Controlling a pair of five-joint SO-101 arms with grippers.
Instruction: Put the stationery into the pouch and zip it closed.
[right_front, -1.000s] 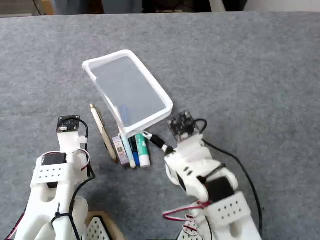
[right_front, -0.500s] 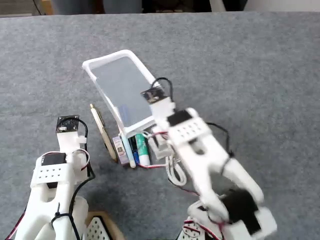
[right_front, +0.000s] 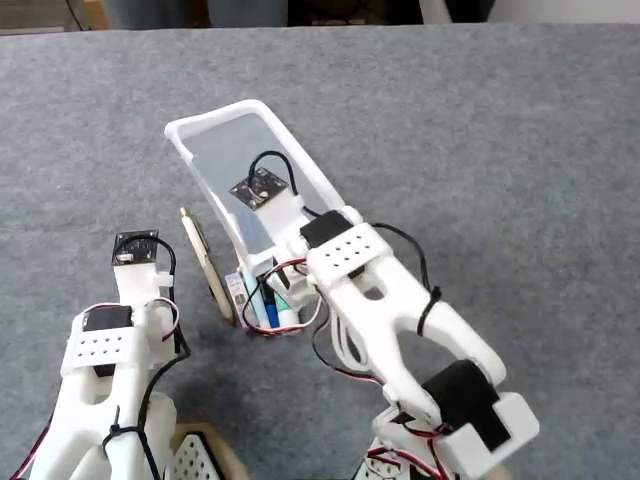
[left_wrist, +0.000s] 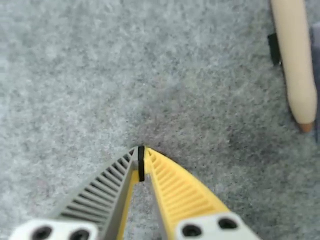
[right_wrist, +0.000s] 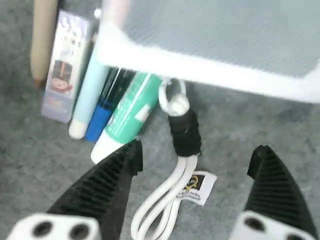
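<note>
Colour key: speckled grey table (right_front: 500, 120), white-edged pouch (right_front: 225, 150).
Pouch: translucent grey fine-mesh panel, white border; zip pull (right_wrist: 185, 132) is white cord with a black sleeve. At the pouch's 6 o'clock end: green-and-white tube (right_wrist: 132, 107), blue-and-black pen (right_wrist: 102, 112), pale blue stick (right_wrist: 87, 95), lavender printed pack (right_wrist: 62, 75); at 8 o'clock, beige pen (right_front: 205, 265). Left gripper (left_wrist: 140, 152): one grey and one yellow ribbed finger. Right gripper (right_wrist: 197, 152): black ribbed fingers.

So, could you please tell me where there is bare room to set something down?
Free: the grey mat right of the pouch and left of the beige pen. Crowded: the pens at the pouch's near end, by the right gripper.
</note>
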